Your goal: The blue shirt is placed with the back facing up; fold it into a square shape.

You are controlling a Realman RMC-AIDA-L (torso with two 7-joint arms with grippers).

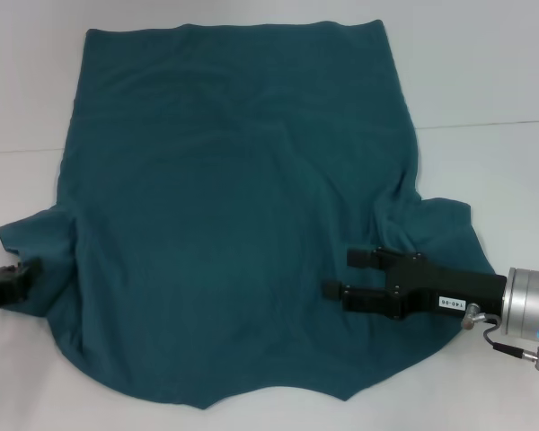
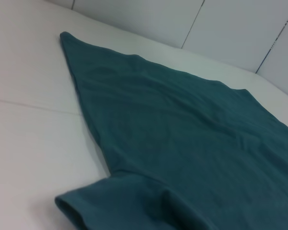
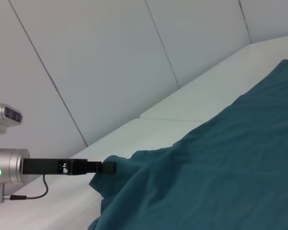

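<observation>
The blue shirt (image 1: 234, 215) lies spread flat on the white table (image 1: 485, 81), plain side up, with its hem at the far edge and both sleeves toward me. My right gripper (image 1: 337, 273) is open and sits over the fabric just inside the right sleeve (image 1: 440, 224), with nothing between its fingers. At the table's left edge, my left gripper (image 1: 22, 272) reaches the rim of the left sleeve (image 1: 36, 233). The left wrist view shows that sleeve (image 2: 91, 203) close up. In the right wrist view the shirt (image 3: 221, 167) fills the foreground, with the left gripper (image 3: 108, 166) at the sleeve's edge beyond it.
A seam (image 1: 485, 123) runs across the white table top. Bare white surface lies to the left, the right and beyond the hem. Pale wall panels (image 3: 110, 57) stand behind the table.
</observation>
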